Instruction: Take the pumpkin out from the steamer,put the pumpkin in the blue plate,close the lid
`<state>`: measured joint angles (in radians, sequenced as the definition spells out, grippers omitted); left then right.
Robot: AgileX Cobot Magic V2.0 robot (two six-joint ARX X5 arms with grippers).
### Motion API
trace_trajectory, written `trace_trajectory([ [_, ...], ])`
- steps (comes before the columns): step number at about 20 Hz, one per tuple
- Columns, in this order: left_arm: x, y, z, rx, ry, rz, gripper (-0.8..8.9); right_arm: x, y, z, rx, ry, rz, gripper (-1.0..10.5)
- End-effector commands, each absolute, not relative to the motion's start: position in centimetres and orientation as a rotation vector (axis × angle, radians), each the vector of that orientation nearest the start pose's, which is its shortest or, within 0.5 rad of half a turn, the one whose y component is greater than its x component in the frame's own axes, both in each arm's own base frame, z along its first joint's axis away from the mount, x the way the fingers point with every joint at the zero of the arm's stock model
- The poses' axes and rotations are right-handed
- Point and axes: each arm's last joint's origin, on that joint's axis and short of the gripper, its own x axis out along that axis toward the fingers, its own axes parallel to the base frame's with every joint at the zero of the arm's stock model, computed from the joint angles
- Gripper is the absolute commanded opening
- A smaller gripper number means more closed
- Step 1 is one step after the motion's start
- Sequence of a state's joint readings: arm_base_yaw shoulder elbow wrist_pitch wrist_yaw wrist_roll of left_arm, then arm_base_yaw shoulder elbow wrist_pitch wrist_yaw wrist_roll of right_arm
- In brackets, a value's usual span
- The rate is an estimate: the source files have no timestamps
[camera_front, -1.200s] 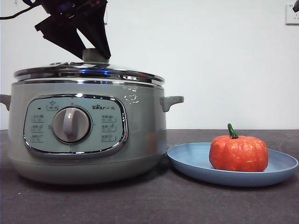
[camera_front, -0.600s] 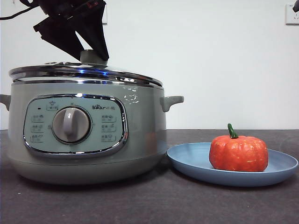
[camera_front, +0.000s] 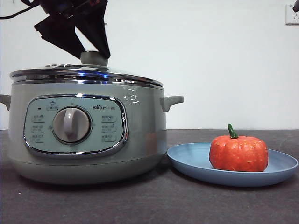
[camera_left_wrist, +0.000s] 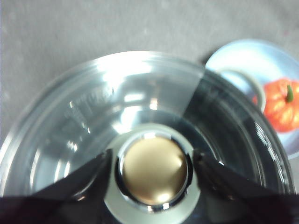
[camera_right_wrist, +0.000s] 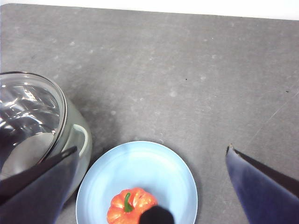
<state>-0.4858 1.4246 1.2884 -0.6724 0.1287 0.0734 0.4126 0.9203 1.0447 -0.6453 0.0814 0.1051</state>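
Note:
The lid (camera_front: pixel 84 74) lies level on the sage-green steamer (camera_front: pixel 84 140) at the left. My left gripper (camera_front: pixel 93 55) comes down from above and is shut on the lid's pale green knob (camera_left_wrist: pixel 154 168), one jaw on each side. The pumpkin (camera_front: pixel 238 153) sits upright in the blue plate (camera_front: pixel 187 161) to the right of the steamer. My right gripper (camera_right_wrist: pixel 152 148) hangs open and empty high above the plate (camera_right_wrist: pixel 140 168) and the pumpkin (camera_right_wrist: pixel 131 205). In the front view the right arm shows only as a black tip (camera_front: pixel 295 6) at the top right corner.
The dark grey table (camera_front: pixel 154 205) stretches in front of the steamer and plate. The steamer's side handle (camera_front: pixel 172 101) reaches toward the plate's rim. A wall socket (camera_front: pixel 292 14) is at the top right.
The lid, held by my left gripper, shifted a little to the left, then settled lower and level on the steamer's rim. The pumpkin, plate and right arm have not moved.

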Motion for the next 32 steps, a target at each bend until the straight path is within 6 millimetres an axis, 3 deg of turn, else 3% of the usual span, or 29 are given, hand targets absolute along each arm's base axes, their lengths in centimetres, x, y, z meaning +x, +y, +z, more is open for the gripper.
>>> trace_trajectory([
  [1,26.1,-14.5,32.0,0.223,0.785,-0.628,4.25,16.6,7.0,35.3,-0.028,0.526,0.294,6.3],
  [6,25.8,-14.4,32.4,0.214,0.772,-0.625,4.27,16.5,7.0,35.1,-0.03,0.544,0.292,6.3],
  [11,22.0,-12.4,35.9,0.198,0.692,-0.629,4.26,16.5,7.0,35.1,-0.039,0.549,0.295,6.0],
  [12,21.1,-11.9,36.5,0.197,0.677,-0.625,4.02,16.5,7.0,35.1,-0.048,0.547,0.299,5.3],
  [13,20.3,-11.3,37.0,0.202,0.667,-0.602,3.16,16.5,7.0,35.1,-0.049,0.548,0.299,4.6],
  [15,18.9,-10.3,37.8,0.231,0.653,-0.516,0.31,16.4,6.9,35.2,-0.054,0.542,0.301,2.4],
  [17,17.6,-9.4,38.3,0.245,0.634,-0.464,-0.09,16.1,6.8,35.3,-0.074,0.516,0.309,0.1],
  [18,17.0,-9.0,38.4,0.239,0.606,-0.452,-0.09,15.9,6.7,35.4,-0.073,0.489,0.313,-0.2],
  [21,14.9,-7.8,37.0,0.181,0.469,-0.416,-0.08,14.8,6.2,34.3,-0.044,0.38,0.32,-0.2],
  [27,10.2,-5.0,30.8,0.046,0.311,-0.305,-0.08,12.3,5.1,29.5,-0.014,0.272,0.321,-0.2],
  [32,8.8,-4.2,29.8,0.035,0.294,-0.301,-0.06,12.2,5.1,28.6,-0.013,0.285,0.318,-0.2],
])
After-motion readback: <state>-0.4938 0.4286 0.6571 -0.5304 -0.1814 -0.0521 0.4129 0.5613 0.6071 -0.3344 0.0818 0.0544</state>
